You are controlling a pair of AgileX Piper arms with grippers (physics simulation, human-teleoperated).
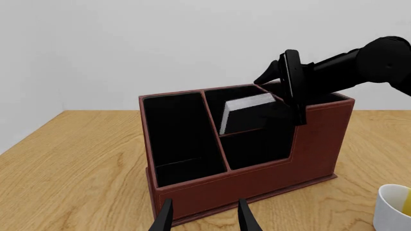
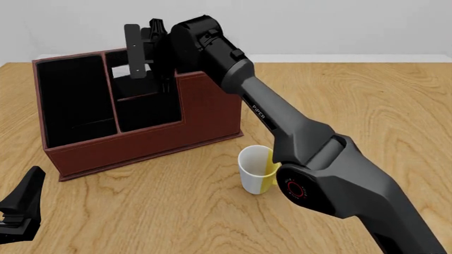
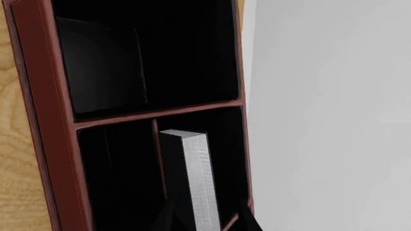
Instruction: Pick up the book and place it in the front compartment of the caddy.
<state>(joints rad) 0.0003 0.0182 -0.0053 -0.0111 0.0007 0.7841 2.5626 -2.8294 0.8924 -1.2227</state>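
The caddy (image 2: 141, 143) is a reddish-brown box with black-lined compartments, standing at the table's left. The black book (image 2: 120, 71) with white page edges leans tilted inside the rear middle compartment, behind the low divider. It also shows in the left wrist view (image 1: 247, 103) and the right wrist view (image 3: 200, 183). My right gripper (image 2: 152, 69) hangs over that compartment. In the right wrist view (image 3: 207, 219) its fingers stand apart on either side of the book, wider than the book. My left gripper (image 1: 205, 220) is open and empty, low in front of the caddy (image 1: 257, 178).
A white mug (image 2: 254, 169) with something yellow in it stands just right of the caddy's front corner, under the right arm (image 2: 282, 116). The mug also shows in the left wrist view (image 1: 393, 207). The left gripper (image 2: 23, 203) sits at the near left edge.
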